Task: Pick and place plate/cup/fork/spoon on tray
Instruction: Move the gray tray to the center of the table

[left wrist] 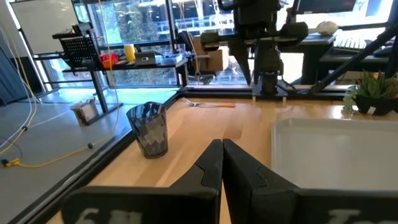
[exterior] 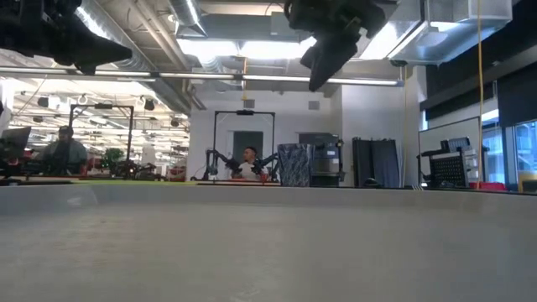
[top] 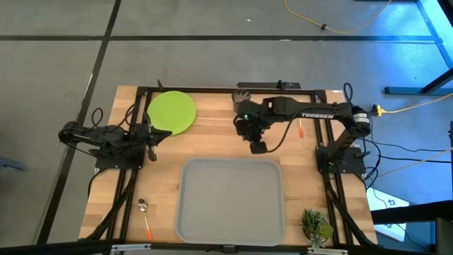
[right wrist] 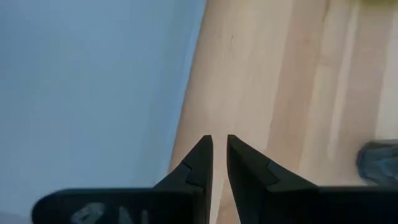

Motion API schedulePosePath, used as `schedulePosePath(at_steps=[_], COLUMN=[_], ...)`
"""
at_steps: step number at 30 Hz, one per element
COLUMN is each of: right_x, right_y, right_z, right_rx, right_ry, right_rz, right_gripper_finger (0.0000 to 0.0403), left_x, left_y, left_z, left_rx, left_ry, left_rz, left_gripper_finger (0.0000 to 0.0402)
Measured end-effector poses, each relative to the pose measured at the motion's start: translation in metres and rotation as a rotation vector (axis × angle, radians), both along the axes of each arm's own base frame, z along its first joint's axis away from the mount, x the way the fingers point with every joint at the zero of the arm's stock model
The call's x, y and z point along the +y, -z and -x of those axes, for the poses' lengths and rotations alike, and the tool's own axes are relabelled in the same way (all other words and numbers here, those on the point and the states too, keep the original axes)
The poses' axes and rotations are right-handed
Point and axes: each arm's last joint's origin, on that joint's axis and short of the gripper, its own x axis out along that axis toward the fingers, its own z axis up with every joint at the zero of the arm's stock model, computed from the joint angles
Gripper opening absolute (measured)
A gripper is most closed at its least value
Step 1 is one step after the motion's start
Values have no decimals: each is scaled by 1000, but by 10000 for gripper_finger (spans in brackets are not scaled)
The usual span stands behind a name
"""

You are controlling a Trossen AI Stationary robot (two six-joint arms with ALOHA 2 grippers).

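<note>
A large light grey tray (top: 230,200) with rounded corners and a raised rim lies empty on the near middle of the wooden desk (top: 212,138), nothing resting inside it. One small dark grey see-through cup (left wrist: 148,129) stands upright and empty near the desk's far edge, seen from above just beside the right arm's wrist (top: 243,96). One flat round lime-green plate (top: 172,112) lies at the far left of the desk, well apart from the tray. One spoon (top: 145,216) with a rounded silver bowl and thin orange-red handle lies near the front left corner, just beside the tray's left rim. One fork (top: 301,127) with an orange-red handle lies toward the far right of the desk, also visible in the left wrist view (left wrist: 211,104) beyond the cup. A small green plant (top: 316,225) sits at the front right corner. The right gripper (top: 258,146) hangs above the bare desk just beyond the tray's far rim, its fingers nearly together with only a thin gap and nothing between them, as the right wrist view (right wrist: 218,160) shows. The left gripper (top: 151,134) waits at the left side of the desk, just beside the plate's near edge, its fingers closed on nothing (left wrist: 221,163). In the low view, two people sit at desks in the room behind.
</note>
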Motion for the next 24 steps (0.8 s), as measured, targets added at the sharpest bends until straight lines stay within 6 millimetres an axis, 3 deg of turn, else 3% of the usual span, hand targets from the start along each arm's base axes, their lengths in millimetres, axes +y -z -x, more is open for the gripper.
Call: schedulePosePath(at_steps=[10,24], right_x=[18,20], right_y=[43,113], right_z=[-22,-55], right_rx=[78,143], right_ry=[-99,-153], right_rz=[-138,-326], right_gripper_finger=[50,36], left_x=[0,0], left_y=[0,0], left_z=[0,0], left_rx=[1,-1], left_ry=[0,7], left_rz=[1,2], left_gripper_finger=[0,0])
